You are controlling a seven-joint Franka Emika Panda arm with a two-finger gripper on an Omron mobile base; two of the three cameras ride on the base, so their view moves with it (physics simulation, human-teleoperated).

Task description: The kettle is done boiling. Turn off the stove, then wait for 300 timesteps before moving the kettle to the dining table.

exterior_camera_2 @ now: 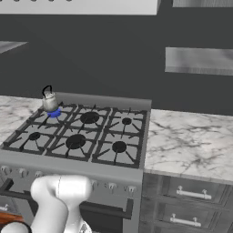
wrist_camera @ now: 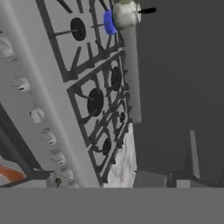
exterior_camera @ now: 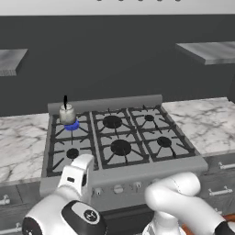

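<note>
Silver-grey kettle (exterior_camera: pixel 67 114) sits on the stove's (exterior_camera: pixel 120 137) back-left burner over a blue flame (exterior_camera: pixel 71 125), while the gripper's jaws stand wide apart, holding nothing.

Silver-grey kettle (exterior_camera: pixel 67 114) with black handle over a blue flame (exterior_camera: pixel 71 126); grey steel stove (exterior_camera: pixel 137 172), black grates; white countertop (exterior_camera: pixel 204 121) veined grey.

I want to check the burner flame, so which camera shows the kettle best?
The left base view: the kettle sits upright on the stove's rear left burner over blue flame. The right base view shows it smaller, at the far corner. The hand view shows it tilted, near the top edge.
</note>
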